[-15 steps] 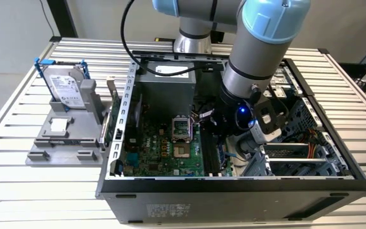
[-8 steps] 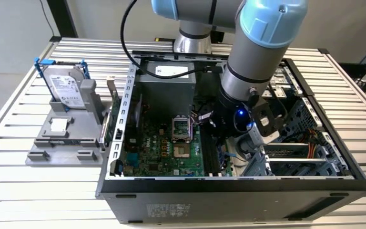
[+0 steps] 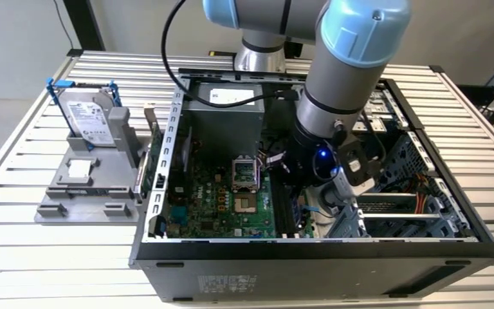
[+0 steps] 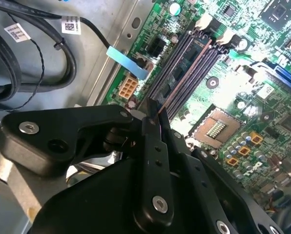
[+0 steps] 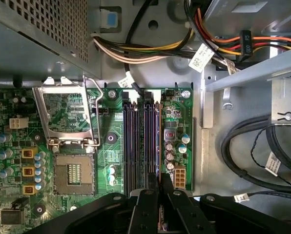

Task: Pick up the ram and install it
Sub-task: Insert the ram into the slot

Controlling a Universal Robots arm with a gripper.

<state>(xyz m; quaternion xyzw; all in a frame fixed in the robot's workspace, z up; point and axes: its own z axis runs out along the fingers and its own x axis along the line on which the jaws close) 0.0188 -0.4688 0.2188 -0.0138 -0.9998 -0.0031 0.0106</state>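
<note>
The ram [image 4: 190,57] shows in the second wrist view as a thin dark board seen edge-on, running from between my fingertips along the black memory slots [image 5: 131,146] of the green motherboard [image 3: 217,199]. My gripper [image 4: 154,114] is shut on its near end, fingers pressed close together. In the first wrist view the gripper [image 5: 158,189] sits right over the slot pair closest to the board's edge. In the exterior view the gripper [image 3: 311,193] is low inside the open computer case [image 3: 316,248]. I cannot tell whether the ram is touching a slot or just above it.
The empty processor socket [image 5: 73,173] lies beside the slots. Cable bundles [image 5: 150,48] and thick black cables [image 5: 253,146] run close by. The grey power supply [image 3: 221,109] fills the case's back left corner in the exterior view. A silver hard drive in a blue frame [image 3: 88,116] stands on a grey fixture [image 3: 84,193] at the exterior view's left.
</note>
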